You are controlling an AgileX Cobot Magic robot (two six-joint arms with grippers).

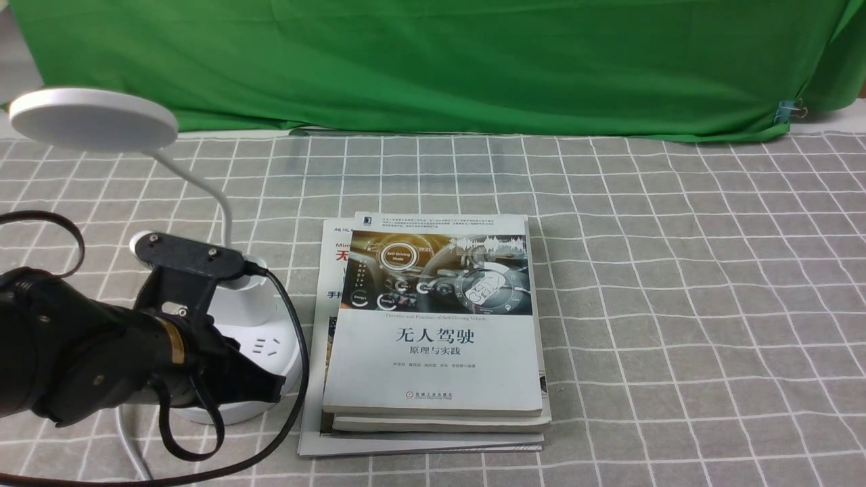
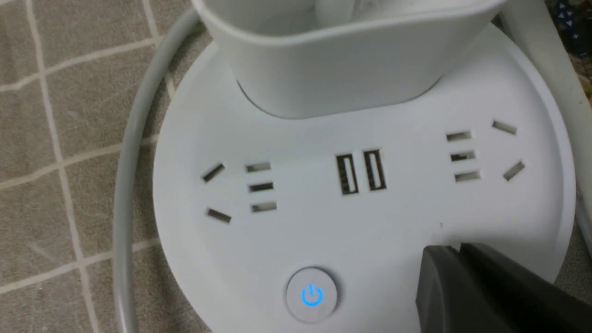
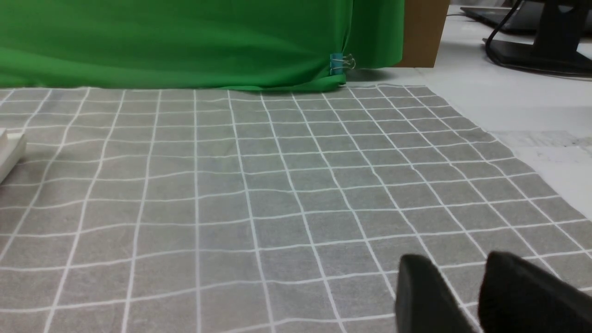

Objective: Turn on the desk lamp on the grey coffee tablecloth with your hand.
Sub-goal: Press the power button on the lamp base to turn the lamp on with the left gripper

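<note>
Front view: the desk lamp stands on the grey coffee tablecloth, just beside a stack of books. The left pincer lies over the lamp's base and hides part of it.

Left wrist view: the left pincer has its jaws pressed together, gripping nothing. Its tips are at the lamp base, near the blue-lit power button. I cannot tell whether they touch it.

Right wrist view: the right pincer, partly cut off, is slightly parted and empty over the tablecloth.
</note>
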